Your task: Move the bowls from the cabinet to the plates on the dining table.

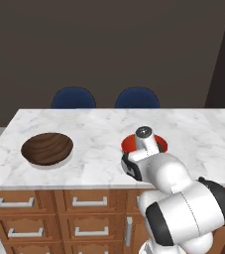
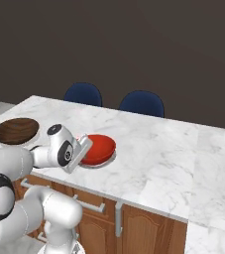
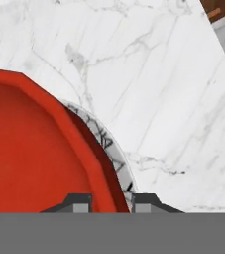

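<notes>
Red and glossy, the red bowl (image 2: 98, 148) sits on a pale plate (image 2: 111, 158) near the front edge of the dining table (image 1: 104, 131), the plate showing as a thin light rim under and beside it. In the hand view the bowl's rim (image 3: 91, 163) runs straight between the two dark fingertips (image 3: 80, 203), one tip inside the bowl and the other outside over the plate's veined edge (image 3: 116, 154), so the gripper (image 3: 111, 204) is clenched on the red bowl's rim (the jaws stand narrow, with only the rim's wall between them). From the base views the white hand covers the near side of this bowl. The dark wooden bowl (image 1: 47, 148) rests well apart to the left on the marble top, a light rim just visible beneath it. Two blue chairs (image 1: 73, 97) stand behind the table's far edge, and brown drawers with silver handles (image 1: 89, 201) line its front.
</notes>
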### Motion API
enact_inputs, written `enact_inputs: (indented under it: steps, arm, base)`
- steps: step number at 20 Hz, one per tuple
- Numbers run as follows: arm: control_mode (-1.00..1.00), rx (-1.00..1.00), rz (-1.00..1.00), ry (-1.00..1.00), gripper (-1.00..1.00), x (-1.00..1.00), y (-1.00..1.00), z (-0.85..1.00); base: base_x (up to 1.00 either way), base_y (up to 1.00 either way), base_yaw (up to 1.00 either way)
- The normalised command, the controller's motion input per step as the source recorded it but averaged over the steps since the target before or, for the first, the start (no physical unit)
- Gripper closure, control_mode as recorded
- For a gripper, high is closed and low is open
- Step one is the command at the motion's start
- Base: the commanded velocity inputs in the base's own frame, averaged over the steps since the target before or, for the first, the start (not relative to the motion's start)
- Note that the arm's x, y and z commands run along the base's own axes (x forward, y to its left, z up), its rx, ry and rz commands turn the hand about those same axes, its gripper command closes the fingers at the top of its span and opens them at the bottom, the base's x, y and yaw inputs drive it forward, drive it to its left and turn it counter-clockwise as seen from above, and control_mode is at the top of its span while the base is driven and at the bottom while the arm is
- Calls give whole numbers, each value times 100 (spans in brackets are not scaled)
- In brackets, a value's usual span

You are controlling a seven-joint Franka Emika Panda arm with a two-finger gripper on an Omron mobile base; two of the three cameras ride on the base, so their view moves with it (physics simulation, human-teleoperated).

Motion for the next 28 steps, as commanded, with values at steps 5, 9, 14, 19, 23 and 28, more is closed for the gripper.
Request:
enact_inputs:
  steps: [5,9,14,19,23,28]
  arm:
    - [-100,1,-1,5,-100,-1,0,-14]
    - [-100,1,0,0,-100,5,0,-17]
    - [-100,1,0,-2,-100,0,-1,11]
    - [-100,3,0,0,-100,-8,-3,39]
    - [-100,3,0,0,-100,-11,0,43]
    - [-100,3,0,0,-100,-17,0,47]
  base:
    - [0,0,0]
    - [0,0,0]
    - [0,0,0]
    - [0,0,0]
    - [0,0,0]
    - [0,0,0]
